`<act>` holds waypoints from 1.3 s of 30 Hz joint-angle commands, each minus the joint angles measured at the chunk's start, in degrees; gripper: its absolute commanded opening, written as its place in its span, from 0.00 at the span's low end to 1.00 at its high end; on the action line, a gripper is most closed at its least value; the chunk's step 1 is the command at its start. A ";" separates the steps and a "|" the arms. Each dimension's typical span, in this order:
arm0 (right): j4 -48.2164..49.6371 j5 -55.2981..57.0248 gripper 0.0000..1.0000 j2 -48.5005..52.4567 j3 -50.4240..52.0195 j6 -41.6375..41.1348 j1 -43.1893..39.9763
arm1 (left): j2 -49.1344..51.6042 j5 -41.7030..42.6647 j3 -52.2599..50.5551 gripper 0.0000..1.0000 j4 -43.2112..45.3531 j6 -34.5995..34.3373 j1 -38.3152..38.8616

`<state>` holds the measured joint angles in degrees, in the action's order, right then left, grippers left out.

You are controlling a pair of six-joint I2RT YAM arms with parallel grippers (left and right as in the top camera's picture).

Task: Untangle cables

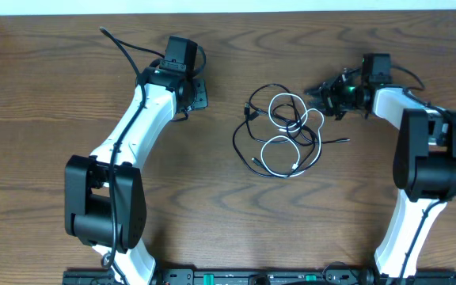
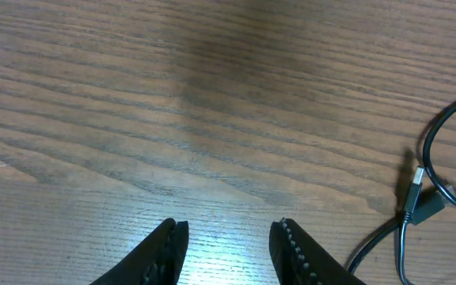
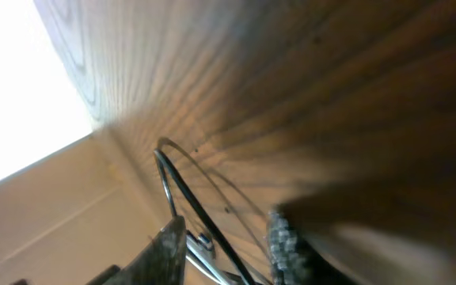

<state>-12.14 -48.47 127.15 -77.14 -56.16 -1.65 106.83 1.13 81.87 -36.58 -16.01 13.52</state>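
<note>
The cables lie in a loose tangle at the table's middle: a white cable [image 1: 278, 155] in two loops, and black cables [image 1: 241, 142] looped around and through it. My left gripper [image 1: 199, 94] stands open to the left of the tangle, its fingers [image 2: 169, 252] over bare wood with nothing between them. A black cable [image 2: 432, 138] with a small plug [image 2: 419, 203] shows at that view's right edge. My right gripper [image 1: 317, 93] is at the tangle's upper right edge. Its jaws stand apart, with a black cable [image 3: 182, 190] and a pale cable running through the gap.
Wooden table [image 1: 46, 95] all around. The table's far edge meets a pale wall [image 3: 46, 214] well behind the right gripper. A thick black arm cable [image 1: 121, 47] sticks out at the back left.
</note>
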 commanded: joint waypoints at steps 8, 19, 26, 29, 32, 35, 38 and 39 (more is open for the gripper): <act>-6.16 6.08 0.22 -4.22 0.87 2.58 0.55 | 0.35 -0.72 -0.28 0.39 0.02 0.74 -0.09; -15.19 4.00 0.28 -9.84 0.87 5.62 0.35 | 0.35 -0.72 -0.28 0.39 0.00 0.74 -0.09; -20.46 10.47 0.34 -9.84 3.15 5.38 1.49 | 0.35 -0.70 -0.28 0.39 0.02 0.74 -0.09; -15.98 11.72 0.36 -9.84 6.12 2.19 2.19 | 0.35 -0.46 -0.28 0.39 0.02 0.74 -0.09; -7.43 12.92 0.37 -9.84 10.51 -3.52 2.54 | 0.35 -0.28 -0.28 0.40 0.02 0.72 -0.09; 9.09 13.38 0.40 -9.84 17.55 -8.11 2.51 | 0.35 -0.28 -0.28 0.39 0.02 0.74 -0.09; 14.80 13.07 0.42 -9.84 20.87 -6.62 2.62 | 0.35 -0.31 -0.28 0.39 0.02 0.74 -0.09; 15.21 13.40 0.44 -9.84 21.46 -4.96 2.75 | 0.35 -0.31 -0.28 0.39 0.02 0.74 -0.09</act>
<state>2.90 -39.46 116.33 -59.68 -61.30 0.62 106.83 1.17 81.87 -36.56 -16.01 13.52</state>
